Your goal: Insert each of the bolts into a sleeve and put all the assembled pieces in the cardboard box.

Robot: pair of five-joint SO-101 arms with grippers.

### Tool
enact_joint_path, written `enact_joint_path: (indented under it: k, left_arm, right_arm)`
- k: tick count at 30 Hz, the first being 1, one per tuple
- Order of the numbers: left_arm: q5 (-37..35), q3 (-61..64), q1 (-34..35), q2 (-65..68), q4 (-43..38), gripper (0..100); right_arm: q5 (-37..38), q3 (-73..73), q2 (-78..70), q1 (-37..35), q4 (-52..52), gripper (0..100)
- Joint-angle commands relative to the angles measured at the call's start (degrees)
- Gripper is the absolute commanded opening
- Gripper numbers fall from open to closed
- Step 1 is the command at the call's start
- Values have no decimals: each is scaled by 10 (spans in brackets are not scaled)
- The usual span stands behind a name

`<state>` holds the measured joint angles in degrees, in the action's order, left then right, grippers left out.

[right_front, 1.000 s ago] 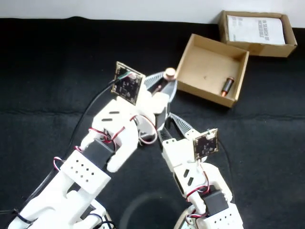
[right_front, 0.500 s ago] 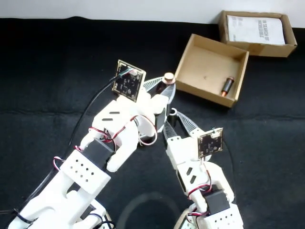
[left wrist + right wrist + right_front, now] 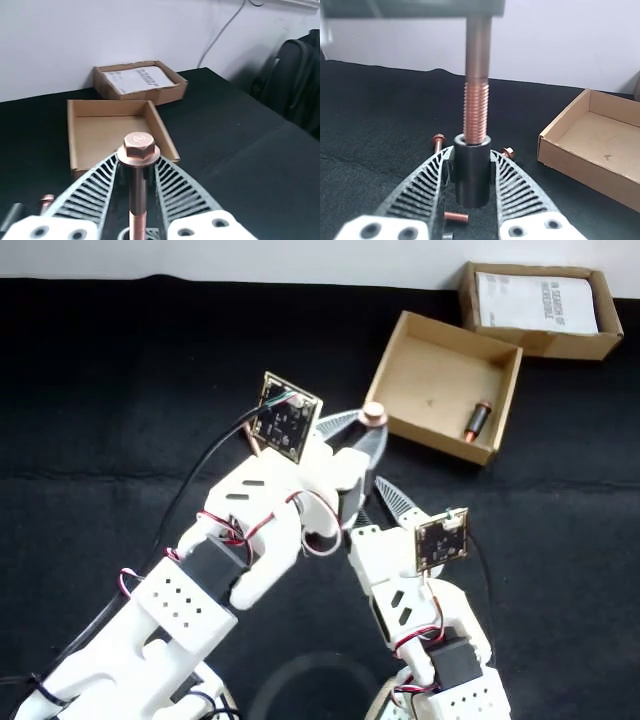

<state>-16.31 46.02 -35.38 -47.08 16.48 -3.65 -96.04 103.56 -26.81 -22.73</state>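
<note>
Bolt (image 3: 139,146) stands upright in my left gripper (image 3: 138,160). The fingers are clamped on the shank just under the hex head. It sits just outside the cardboard box (image 3: 430,380), by the corner nearest the arms, not over the opening. The threaded end is entered in the top of the black sleeve (image 3: 472,175) directly below it, with threads visible above the rim. My right gripper (image 3: 471,152) is closed on the sleeve from both sides and holds it upright, beside the box. One finished piece (image 3: 479,420) lies inside the box, against the wall farthest from the bolt. I count three loose bolts (image 3: 456,216) on the black table (image 3: 120,360) near the sleeve, all outside the box. A second box (image 3: 585,342) with a paper sheet in it sits just behind the cardboard box, at the table's far edge.
</note>
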Motion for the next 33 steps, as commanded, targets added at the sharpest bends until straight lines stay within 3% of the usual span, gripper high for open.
enact_joint_path:
  k: [1,7,29,33]
  left_arm:
    - [-1,-33,-7,-4,1,9]
    - [0,-30,-6,-4,43,9]
    - [2,-31,9,2,33,9]
    - [44,-30,7,2,4,9]
  right_arm:
    - [-6,-70,10,7,12,7]
    - [-6,-70,13,9,12,7]
    - [-7,-70,13,7,12,7]
    - [-7,-70,12,7,12,7]
